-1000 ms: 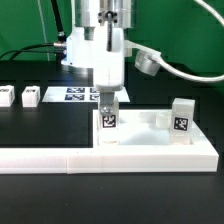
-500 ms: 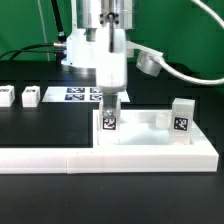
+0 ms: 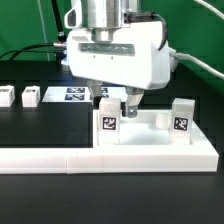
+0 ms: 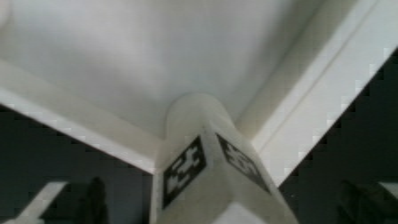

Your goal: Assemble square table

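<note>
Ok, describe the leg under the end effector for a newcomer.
Find the white plastic square tray-like tabletop. Two short white tagged block legs stand on it. Yours is the exterior view's left leg, flanked by the open end effector; the right leg stands unattended.

The arm [image 3: 105, 15] is showing a ribbed silver-grey wrist section above the boxy, round-cornered white housing of the gripper [image 3: 114, 102]. Light grey fingers [image 3: 131, 103] are protruding beneath it. A pale grey cable [image 3: 195, 62] is curving off toward the exterior view's right.
</note>
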Controlling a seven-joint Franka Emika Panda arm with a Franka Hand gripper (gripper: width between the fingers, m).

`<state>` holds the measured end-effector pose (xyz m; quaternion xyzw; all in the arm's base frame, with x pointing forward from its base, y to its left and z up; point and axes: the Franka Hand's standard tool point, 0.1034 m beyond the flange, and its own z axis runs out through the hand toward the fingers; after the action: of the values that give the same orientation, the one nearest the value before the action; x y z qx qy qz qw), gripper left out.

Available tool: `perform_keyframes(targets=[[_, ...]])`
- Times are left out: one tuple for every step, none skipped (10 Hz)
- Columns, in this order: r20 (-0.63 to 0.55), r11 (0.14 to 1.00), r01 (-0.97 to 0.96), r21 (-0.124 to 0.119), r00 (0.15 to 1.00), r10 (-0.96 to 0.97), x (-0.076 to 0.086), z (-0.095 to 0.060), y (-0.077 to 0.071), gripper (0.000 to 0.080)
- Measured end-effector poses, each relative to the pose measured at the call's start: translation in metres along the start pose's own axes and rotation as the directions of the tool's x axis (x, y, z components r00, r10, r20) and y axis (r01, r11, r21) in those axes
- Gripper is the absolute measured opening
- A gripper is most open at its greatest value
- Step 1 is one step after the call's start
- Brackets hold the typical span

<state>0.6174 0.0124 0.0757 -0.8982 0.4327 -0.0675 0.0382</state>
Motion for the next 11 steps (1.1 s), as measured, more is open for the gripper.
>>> perform_keyframes(targets=[[0.000, 0.996, 0.089, -0.001, 0.996, -0.089, -0.0013, 0.0002, -0.0008, 0.0649], [0.000, 0.978, 0.207, -0.002, 0.978, -0.207, -0.0003, 0.0002, -0.0001, 0.0649], [-0.001, 0.955, 0.297, -0.002, 0.955, -0.297, 0.0015, -0.0001, 0.0009, 0.0649], [-0.001, 0.929, 0.370, -0.002, 0.929, -0.370, 0.0011, -0.0001, 0.0005, 0.0649], [-0.001, 0.902, 0.432, -0.002, 0.902, -0.432, 0.0010, -0.0001, 0.0002, 0.0649], [-0.001, 0.878, 0.478, -0.003, 0.878, -0.478, 0.0015, -0.0002, 0.0005, 0.0649], [-0.001, 0.833, 0.553, -0.008, 0.833, -0.553, 0.0028, -0.0003, 0.0015, 0.0649], [-0.001, 0.809, 0.588, -0.010, 0.809, -0.588, 0.0029, -0.0002, 0.0017, 0.0649], [0.000, 0.778, 0.628, -0.015, 0.778, -0.628, 0.0032, -0.0002, 0.0020, 0.0649], [0.001, 0.728, 0.685, -0.021, 0.729, -0.685, 0.0045, -0.0002, 0.0029, 0.0649], [0.003, 0.697, 0.717, -0.026, 0.697, -0.717, 0.0061, -0.0003, 0.0042, 0.0649]])
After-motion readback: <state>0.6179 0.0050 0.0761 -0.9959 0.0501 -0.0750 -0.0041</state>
